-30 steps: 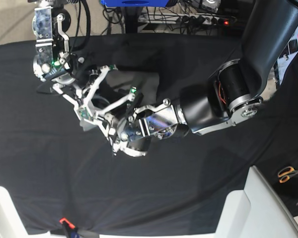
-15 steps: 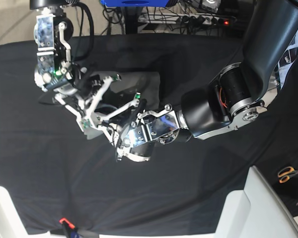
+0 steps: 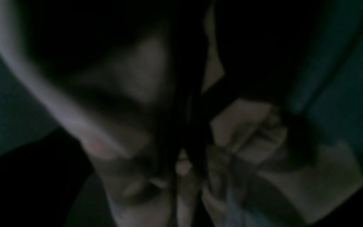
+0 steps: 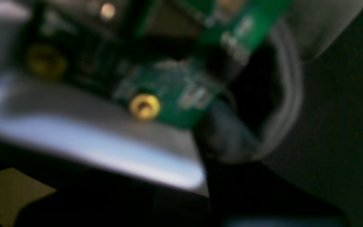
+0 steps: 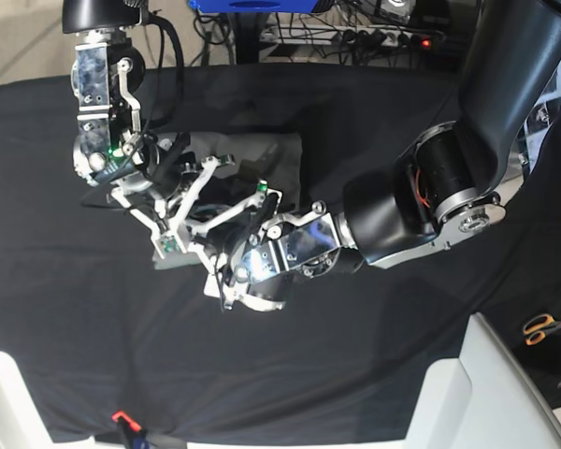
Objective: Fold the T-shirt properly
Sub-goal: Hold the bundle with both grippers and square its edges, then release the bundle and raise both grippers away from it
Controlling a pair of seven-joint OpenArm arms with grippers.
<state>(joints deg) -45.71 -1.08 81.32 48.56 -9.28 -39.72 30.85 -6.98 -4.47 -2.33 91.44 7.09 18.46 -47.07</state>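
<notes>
Release is the news here: a second ago my left gripper (image 5: 215, 210) was pinched nearly closed, and now in the base view its two white fingers stand spread wide, one reaching up toward the middle of the cloth and the other down toward its near edge. My left wrist has also drifted a little toward the front of the table, and the right arm has edged the same way.

The plain mid-grey cotton T-shirt (image 5: 266, 152) lies folded into a broad, flat rectangle on the black table cloth (image 5: 355, 374), left of centre and mostly hidden under both of my grippers. A flat grey panel shows at its far side and a corner pokes out at the near side. My left wrist camera is dark and blurred, showing only creased grey fabric (image 3: 295, 176) close below.

My right gripper (image 5: 159, 187) is closed, low over the left part of the shirt. Whether any cloth is caught between its fingers I cannot tell.

I take the opening to mean that a fold has just been laid down and let go. The shirt looks well along, though too much is covered to judge how neat it is.
</notes>
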